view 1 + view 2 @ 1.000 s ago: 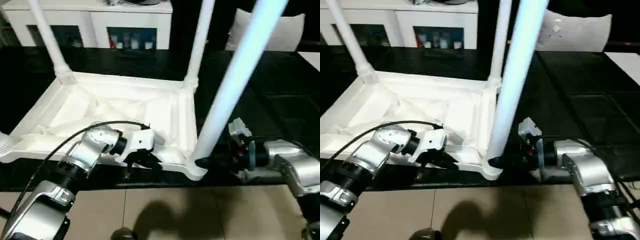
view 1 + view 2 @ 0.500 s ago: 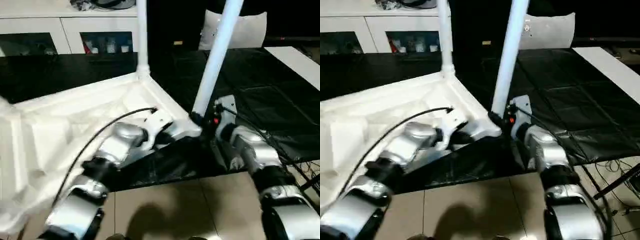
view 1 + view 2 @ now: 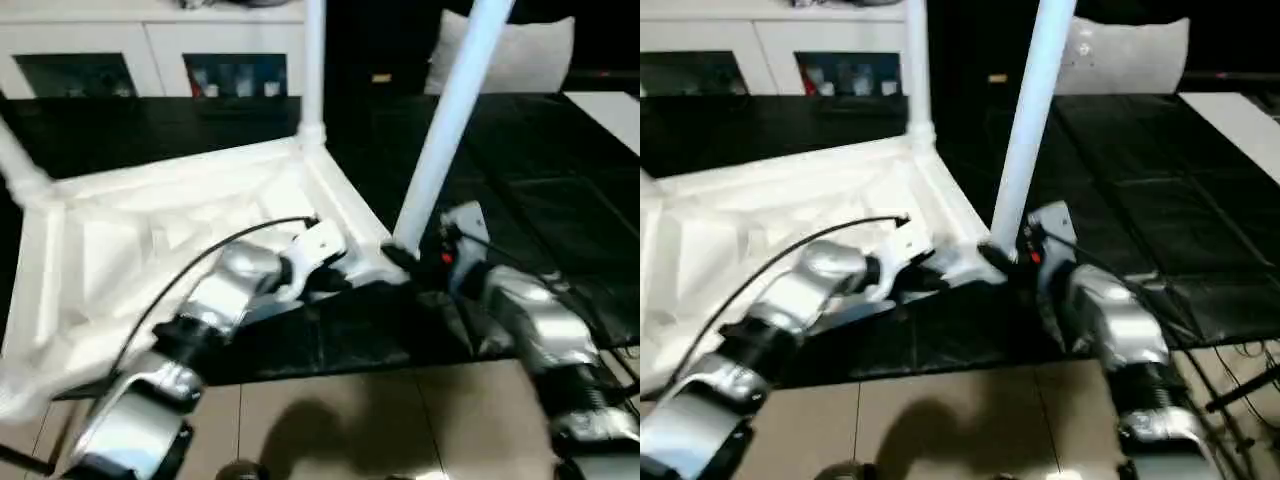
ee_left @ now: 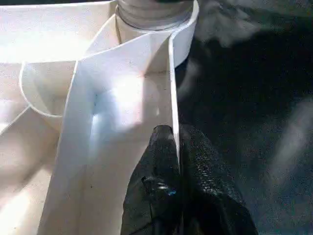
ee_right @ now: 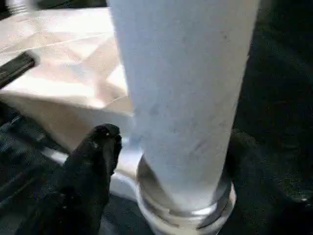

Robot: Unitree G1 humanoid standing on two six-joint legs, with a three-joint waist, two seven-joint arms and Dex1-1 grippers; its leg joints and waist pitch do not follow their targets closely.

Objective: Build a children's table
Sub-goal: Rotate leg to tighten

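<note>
Pinching the thin rim of the upturned children's table, the left gripper is closed on it beside the corner socket; the right gripper straddles the near leg at its base, fingers apart around it.

You have one table top on the black work table, lying underside up. Count three legs standing in it: one at the far corner, one at the near right corner, and one at the left corner, of which you see just the lower end. Two grippers are at work, the left gripper and the right gripper, one per arm. One black cable runs along the left forearm. Behind, you have one cabinet with two glass doors in sight, and one white cushion.
</note>
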